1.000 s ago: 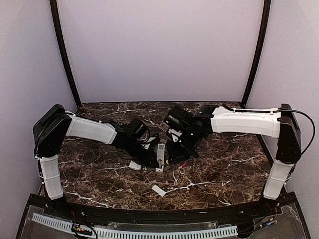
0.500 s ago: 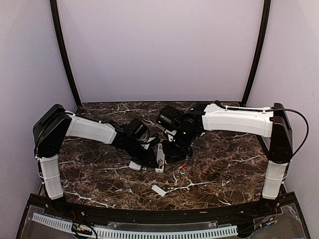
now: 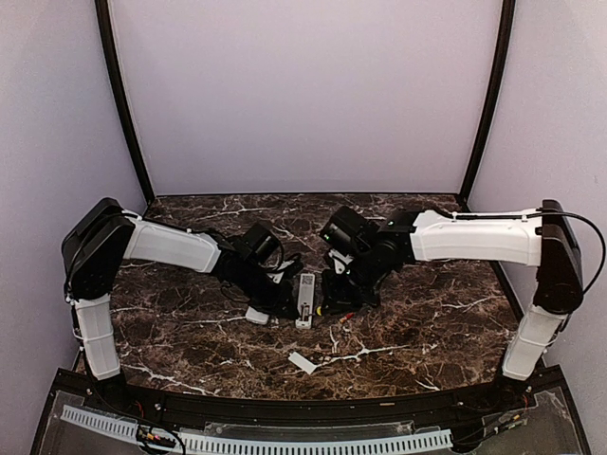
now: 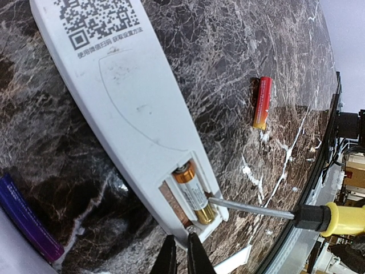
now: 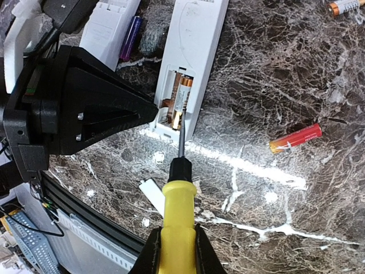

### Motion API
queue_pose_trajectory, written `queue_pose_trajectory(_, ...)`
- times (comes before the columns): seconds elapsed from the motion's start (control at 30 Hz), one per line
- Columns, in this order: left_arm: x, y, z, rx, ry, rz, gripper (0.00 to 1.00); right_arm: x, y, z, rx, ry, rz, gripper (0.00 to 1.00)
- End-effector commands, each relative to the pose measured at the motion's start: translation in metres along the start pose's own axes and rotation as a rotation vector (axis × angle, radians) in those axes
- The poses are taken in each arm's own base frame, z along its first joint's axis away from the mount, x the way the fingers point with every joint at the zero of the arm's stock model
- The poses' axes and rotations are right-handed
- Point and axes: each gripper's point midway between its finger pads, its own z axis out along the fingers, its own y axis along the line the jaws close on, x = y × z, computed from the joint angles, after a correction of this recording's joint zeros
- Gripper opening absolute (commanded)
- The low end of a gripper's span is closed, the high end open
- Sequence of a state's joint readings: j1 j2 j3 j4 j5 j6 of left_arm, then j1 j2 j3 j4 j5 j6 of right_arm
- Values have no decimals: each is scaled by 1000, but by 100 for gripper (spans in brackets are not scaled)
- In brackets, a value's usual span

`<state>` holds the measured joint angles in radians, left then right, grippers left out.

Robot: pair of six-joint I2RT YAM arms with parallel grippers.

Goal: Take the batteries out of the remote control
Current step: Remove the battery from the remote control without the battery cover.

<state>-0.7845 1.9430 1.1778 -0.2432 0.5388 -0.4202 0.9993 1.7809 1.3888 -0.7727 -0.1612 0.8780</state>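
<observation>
Top view: remote (image 3: 305, 298) lies at centre, between left gripper (image 3: 285, 303) and right gripper (image 3: 334, 301).
Left wrist: fingers (image 4: 169, 258) drawn together, tips against remote's open end; battery (image 4: 194, 197) lies lengthwise inside.
Right wrist: right gripper clamps screwdriver (image 5: 174, 194); its tip meets battery's lower end, roughly in line. Red cell (image 5: 296, 138) already out, mid-right.

R claw (image 5: 175, 251) gripping screwdriver (image 5: 177, 194), tip at battery (image 5: 181, 94) in remote (image 5: 197, 34), red battery (image 5: 295, 138) loose nearby
</observation>
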Motion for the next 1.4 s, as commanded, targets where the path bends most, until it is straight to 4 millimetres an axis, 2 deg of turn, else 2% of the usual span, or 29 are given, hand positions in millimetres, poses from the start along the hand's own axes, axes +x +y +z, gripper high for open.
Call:
queue_pose_trajectory(0.0,11,-7,16,20,41,32,8,-14,6,25,-177,-46,31,0)
queue_pose_trajectory(0.2,12,-4,18,12,49,28,8,-14,18,14,-374,-78,20,0)
queue_pose_trajectory(0.37,13,-3,19,5,49,27,8,-18,32,-4,-507,-111,-5,0)
queue_pose_trajectory(0.63,13,-2,19,0,50,29,8,-20,36,-30,-553,-167,-26,0)
queue_pose_trajectory(0.73,13,-1,19,-5,50,29,8,-19,28,-33,-505,-176,-21,0)
queue_pose_trajectory(0.93,8,-2,13,-20,28,49,8,-13,-14,-37,-262,-188,-22,0)
queue_pose_trajectory(1.0,6,-5,11,-13,17,61,8,-9,-22,-40,-210,-172,-21,0)
queue_pose_trajectory(1.07,5,-9,10,3,13,69,8,-4,-26,-39,-167,-142,-17,0)
queue_pose_trajectory(1.23,6,-23,11,94,14,81,11,10,-20,-36,-100,-94,-32,0)
queue_pose_trajectory(1.37,8,-36,11,170,21,81,13,12,-25,-32,-69,-82,-1,0)
